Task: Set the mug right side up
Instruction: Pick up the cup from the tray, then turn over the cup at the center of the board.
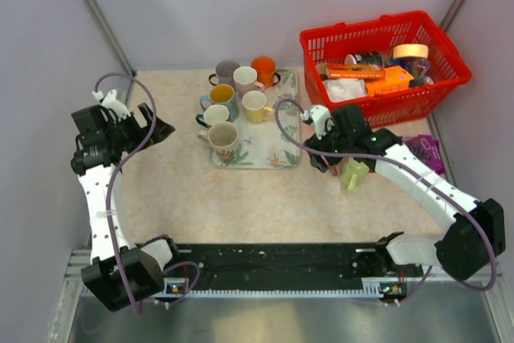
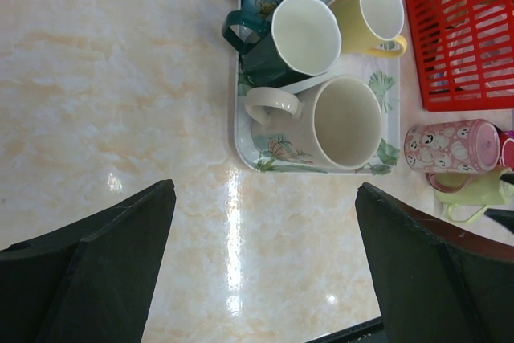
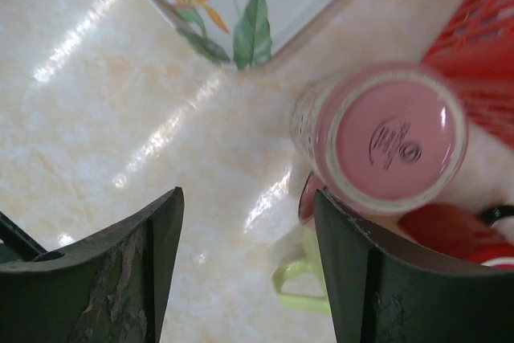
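Two arms are sharing this surface [image 1: 241, 190], and you are working with the right arm [image 1: 418, 174]. Its jaws are standing apart with nothing between them, hanging over the pink mug [image 3: 393, 138].

That mug is sitting on the bare surface just off the corner of the flowered tray [image 3: 241, 6]. It is close beside the red basket [image 3: 482, 38], with a pale green mug [image 3: 309, 287] right against it. Its stamped base is facing straight into the right wrist camera, which is why I am judging it to be the upside-down one. In the left wrist view it is looking more as if it were lying on its side, so I cannot settle how far it is tipped.

The mug is sitting off to one side of the open gap rather than inside it, so you are probably needing to shift toward the basket before closing. The crowding is mattering here: the green mug and the basket wall are leaving little room for a finger.

The left arm [image 1: 100, 190] is hanging at the far side of the surface, jaws wide apart and empty, likely to be keeping out of your way.
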